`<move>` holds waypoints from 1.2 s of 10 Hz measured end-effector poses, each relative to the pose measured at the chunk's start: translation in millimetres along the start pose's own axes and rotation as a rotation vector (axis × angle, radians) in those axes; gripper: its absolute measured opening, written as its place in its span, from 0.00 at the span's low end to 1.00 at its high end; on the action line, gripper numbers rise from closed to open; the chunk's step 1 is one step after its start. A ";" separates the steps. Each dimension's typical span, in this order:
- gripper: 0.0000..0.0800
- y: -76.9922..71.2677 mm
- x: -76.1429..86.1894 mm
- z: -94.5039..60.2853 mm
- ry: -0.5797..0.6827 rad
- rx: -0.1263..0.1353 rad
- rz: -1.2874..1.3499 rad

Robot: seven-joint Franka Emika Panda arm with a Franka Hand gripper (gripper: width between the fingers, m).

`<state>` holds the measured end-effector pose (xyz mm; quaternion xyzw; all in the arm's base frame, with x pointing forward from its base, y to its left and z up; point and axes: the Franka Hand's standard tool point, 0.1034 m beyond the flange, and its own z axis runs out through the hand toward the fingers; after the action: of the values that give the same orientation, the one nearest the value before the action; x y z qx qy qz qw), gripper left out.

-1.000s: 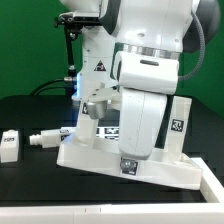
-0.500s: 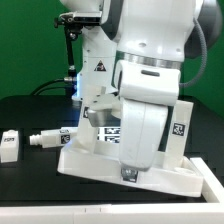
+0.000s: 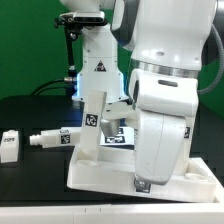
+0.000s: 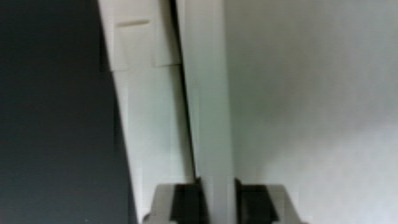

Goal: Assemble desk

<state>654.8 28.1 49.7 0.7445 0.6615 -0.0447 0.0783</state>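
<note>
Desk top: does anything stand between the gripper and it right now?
Nothing visible does. The gripper is shut on the desk top at its raised rim; the wrist view shows only that white wall between the fingers.

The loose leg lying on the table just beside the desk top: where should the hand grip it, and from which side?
Grip the loose leg around mid-length, across its two long flat sides, coming straight down from above. It lies flat on the table, both long sides look free, and its square section offers parallel faces, so that is probably the steadiest hold.
</note>
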 end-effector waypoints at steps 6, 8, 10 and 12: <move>0.17 2.0 0.3 8.4 -0.023 0.018 -0.005; 0.41 2.2 -1.1 8.7 -0.024 0.018 0.014; 0.77 1.7 -25.1 -16.4 -0.036 0.028 0.044; 0.80 -5.3 -42.4 -42.7 -0.036 0.015 0.207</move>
<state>642.8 -5.2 98.6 0.8085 0.5791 -0.0548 0.0887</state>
